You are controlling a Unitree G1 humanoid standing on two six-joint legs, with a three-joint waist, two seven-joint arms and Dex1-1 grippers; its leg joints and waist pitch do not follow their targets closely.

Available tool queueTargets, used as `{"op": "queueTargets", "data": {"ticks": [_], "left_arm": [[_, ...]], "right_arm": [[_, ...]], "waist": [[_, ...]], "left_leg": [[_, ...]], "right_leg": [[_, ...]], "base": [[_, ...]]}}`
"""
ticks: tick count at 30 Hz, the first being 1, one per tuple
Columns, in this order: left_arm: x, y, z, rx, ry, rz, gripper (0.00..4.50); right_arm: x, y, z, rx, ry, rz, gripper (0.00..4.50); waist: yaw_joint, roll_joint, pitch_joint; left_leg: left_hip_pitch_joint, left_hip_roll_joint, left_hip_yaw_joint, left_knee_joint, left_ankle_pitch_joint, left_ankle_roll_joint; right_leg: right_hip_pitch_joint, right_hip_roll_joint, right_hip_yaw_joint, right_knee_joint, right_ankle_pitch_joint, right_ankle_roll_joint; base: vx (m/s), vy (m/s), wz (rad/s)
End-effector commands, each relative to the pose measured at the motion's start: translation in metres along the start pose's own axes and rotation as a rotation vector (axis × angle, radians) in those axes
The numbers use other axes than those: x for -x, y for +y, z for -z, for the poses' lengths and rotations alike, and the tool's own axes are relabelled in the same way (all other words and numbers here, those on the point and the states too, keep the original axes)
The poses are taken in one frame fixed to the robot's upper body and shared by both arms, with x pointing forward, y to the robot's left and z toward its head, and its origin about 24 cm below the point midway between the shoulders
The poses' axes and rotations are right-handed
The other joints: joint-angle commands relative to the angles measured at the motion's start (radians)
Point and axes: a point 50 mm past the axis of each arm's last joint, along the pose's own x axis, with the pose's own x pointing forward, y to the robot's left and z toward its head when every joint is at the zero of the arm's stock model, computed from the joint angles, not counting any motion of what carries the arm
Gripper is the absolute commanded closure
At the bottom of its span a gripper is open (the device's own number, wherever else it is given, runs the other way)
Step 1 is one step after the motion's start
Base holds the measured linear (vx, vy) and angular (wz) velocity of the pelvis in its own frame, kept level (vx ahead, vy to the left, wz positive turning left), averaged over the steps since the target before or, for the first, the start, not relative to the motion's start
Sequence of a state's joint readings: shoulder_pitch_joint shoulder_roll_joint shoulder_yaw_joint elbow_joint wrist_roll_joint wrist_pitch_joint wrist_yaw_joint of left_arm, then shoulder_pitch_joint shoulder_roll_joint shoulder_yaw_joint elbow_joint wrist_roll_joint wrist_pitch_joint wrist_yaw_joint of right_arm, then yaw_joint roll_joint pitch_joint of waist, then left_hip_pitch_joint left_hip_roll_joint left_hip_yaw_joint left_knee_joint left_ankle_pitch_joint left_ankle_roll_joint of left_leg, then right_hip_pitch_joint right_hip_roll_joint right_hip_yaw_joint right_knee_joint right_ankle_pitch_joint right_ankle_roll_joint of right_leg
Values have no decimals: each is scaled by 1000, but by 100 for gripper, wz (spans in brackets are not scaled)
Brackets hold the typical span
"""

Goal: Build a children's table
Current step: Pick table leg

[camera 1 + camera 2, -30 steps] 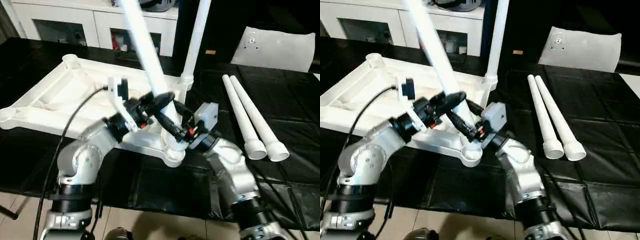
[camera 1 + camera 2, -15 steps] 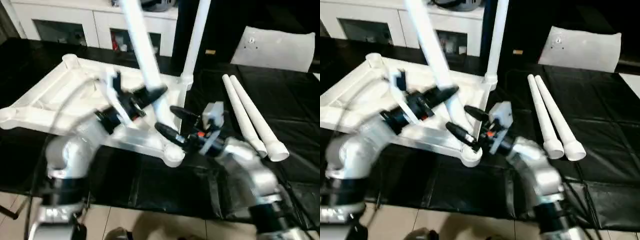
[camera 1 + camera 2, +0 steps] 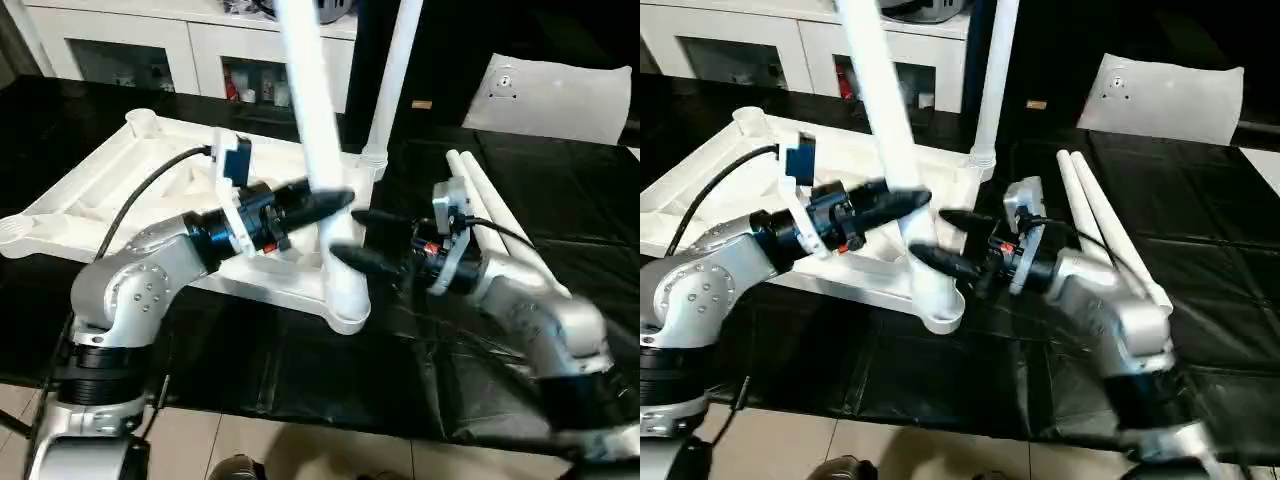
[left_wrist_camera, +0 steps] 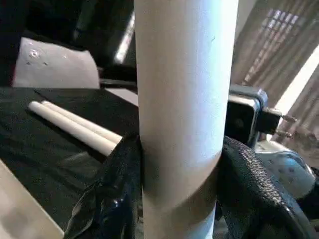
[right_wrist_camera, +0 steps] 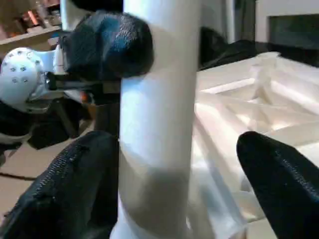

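Observation:
The children's table top (image 3: 110, 180) lies upside down on the black cloth, ribs up. One leg (image 3: 395, 70) stands upright in the far right corner socket. A second leg (image 3: 315, 120) rises from the near corner socket (image 3: 345, 312), leaning slightly left. My left gripper (image 3: 325, 200) is shut on this leg partway up, and in the left wrist view both fingers (image 4: 114, 199) press against it. My right gripper (image 3: 350, 236) is open just right of the leg's lower part. Its fingers (image 5: 279, 179) stand on either side of the leg (image 5: 154, 124) with gaps. Two loose legs (image 3: 500, 225) lie at the right.
A stiff whitish chair back stands at the back right of the table. White cabinets (image 3: 180, 50) stand behind it. The table's near edge runs just below the near corner socket.
My right gripper has let go of the near leg, opened wide and drawn back to the right. The left gripper has kept its hold, and the leg now stands more upright.

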State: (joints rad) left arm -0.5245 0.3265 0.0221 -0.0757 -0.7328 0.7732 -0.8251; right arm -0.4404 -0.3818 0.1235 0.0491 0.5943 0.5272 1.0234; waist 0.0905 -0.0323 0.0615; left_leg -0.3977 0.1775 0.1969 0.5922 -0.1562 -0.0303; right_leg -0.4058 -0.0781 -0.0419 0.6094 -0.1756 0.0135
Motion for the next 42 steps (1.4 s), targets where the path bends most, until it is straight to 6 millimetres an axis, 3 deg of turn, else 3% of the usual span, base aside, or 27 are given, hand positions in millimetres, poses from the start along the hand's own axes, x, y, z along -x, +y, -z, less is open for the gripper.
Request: {"op": "queueTargets", "data": {"ticks": [1, 9, 19, 21, 24, 34, 41, 42], "left_arm": [[-6, -9, -9, -39, 9, 71, 264], [-8, -14, -9, -49, 37, 129, 264], [-8, -15, -8, -51, 48, 150, 264], [-8, -16, -8, -52, 51, 152, 264], [-8, -15, -7, -56, 56, 152, 264], [-10, -11, -7, -62, 43, 107, 264], [-11, -13, -8, -54, 18, 97, 264], [-11, -13, -8, -52, 13, 93, 229]], "right_arm": [[-2, 2, 4, -20, 53, -52, 41], [-6, 2, 7, -61, 79, -104, 114], [-7, 1, 12, -80, 105, -121, 200], [-7, 1, 13, -81, 106, -123, 200], [-7, 2, 14, -85, 109, -126, 241], [-7, 4, 17, -95, 108, -120, 259], [-10, 2, 17, -77, 76, -72, 259], [-10, 1, 17, -74, 72, -64, 259]], "waist": [[4, -1, -68], [5, -1, -68], [6, 0, -71], [6, 0, -70], [6, 3, -71], [6, -3, -71], [5, 0, -71], [5, 1, -71]], "left_leg": [[32, 47, -24, -73, -277, -39], [35, 48, -25, -72, -284, -46], [34, 48, -24, -70, -266, -45], [34, 48, -24, -70, -269, -45], [35, 48, -24, -70, -269, -46], [34, 48, -23, -69, -266, -46], [34, 48, -24, -69, -273, -50], [34, 48, -24, -69, -274, -51]], "right_leg": [[37, -59, 36, -75, -311, -169], [35, -60, 36, -74, -328, -172], [37, -59, 35, -70, -284, -185], [37, -59, 36, -69, -289, -185], [37, -59, 35, -69, -286, -186], [38, -60, 36, -69, -289, -186], [37, -60, 35, -69, -295, -183], [37, -60, 35, -70, -297, -183]], "base": [[0, 0, 0], [0, 0, 0], [0, 0, 0], [0, 0, 0], [0, 0, 0], [0, 0, 0], [0, 0, 0], [0, 0, 0]]}}
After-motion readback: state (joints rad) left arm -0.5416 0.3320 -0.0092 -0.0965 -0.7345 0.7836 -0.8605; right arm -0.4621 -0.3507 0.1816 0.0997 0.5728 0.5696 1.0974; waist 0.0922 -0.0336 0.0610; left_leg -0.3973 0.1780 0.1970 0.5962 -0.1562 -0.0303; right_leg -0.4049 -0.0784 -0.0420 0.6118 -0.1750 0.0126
